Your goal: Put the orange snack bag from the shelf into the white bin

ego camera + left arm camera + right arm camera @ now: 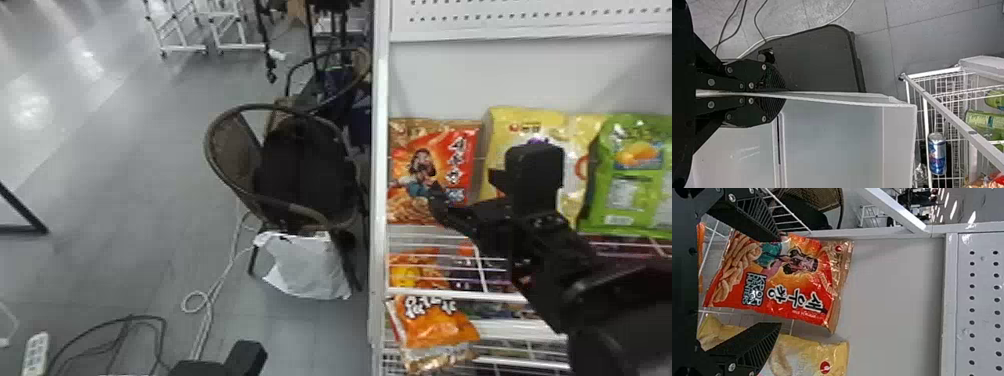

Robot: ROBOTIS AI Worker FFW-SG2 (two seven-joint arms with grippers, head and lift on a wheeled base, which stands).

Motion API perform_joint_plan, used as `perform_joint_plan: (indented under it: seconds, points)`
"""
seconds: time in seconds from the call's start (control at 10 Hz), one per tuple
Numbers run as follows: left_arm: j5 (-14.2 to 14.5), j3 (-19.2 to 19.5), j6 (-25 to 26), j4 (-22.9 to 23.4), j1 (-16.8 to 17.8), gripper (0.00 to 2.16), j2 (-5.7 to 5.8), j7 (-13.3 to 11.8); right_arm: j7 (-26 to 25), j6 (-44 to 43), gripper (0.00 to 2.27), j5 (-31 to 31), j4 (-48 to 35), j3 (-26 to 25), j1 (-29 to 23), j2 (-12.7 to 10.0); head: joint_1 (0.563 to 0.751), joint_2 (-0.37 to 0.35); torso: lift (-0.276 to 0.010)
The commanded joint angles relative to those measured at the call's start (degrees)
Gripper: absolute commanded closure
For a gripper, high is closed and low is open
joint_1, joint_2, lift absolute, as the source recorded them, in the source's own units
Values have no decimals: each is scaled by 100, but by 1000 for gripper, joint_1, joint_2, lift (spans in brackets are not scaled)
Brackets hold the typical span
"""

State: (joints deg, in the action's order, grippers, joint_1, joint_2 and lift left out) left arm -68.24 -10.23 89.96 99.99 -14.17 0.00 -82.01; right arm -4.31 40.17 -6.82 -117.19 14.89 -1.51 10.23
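The orange snack bag (452,150) stands upright on the upper level of the shelf (452,296), its long axis running roughly from twelve to six o'clock in the head view. Its crimped top points to twelve, its printed front faces out, and its nine o'clock side lies just beside the white post (380,175).

The right gripper (464,185) comes in from about four o'clock. In the right wrist view its two fingers stand wide apart and hold nothing, one overlapping the orange snack bag's post-side edge (whether it touches, I cannot tell), the other in front of the yellow bag (550,125).

Outward from the orange snack bag in the head view, the yellow bag is its close neighbour at three o'clock, with a green bag (630,200) beyond it. At six, lower down, another orange bag (432,330) tilts forward. A round-backed chair (225,150) stands at nine, and a white plastic bag (310,265) lies on the floor at eight.

The left gripper (247,356) is at the head view's bottom edge, between seven and eight. In the left wrist view its fingers are closed together on the rim of the white bin (836,141) (a thin wall, pinched between the pads). Past the bin, a can (937,154) sits in a wire rack (930,72).
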Motion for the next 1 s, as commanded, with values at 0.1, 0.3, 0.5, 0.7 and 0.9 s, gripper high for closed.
perform_joint_plan:
  seconds: [0.1,0.3,0.5,0.7,0.9]
  points:
    - [57,47,7,38,-16,2142,-15,63,0,-207,130,14,557,146,467,-65,695,114,1]
    - [66,65,7,38,2,2142,-15,72,0,-242,130,32,847,278,784,-118,695,127,1]
    - [74,73,7,47,11,2138,-15,63,-27,-242,130,111,1172,498,1126,-179,695,137,1]
    - [92,126,7,100,2,2138,-15,45,-35,-260,130,234,1524,665,1434,-276,695,157,1]
    - [118,161,7,100,2,2142,-15,45,-44,-295,130,366,1911,779,1689,-364,695,173,1]
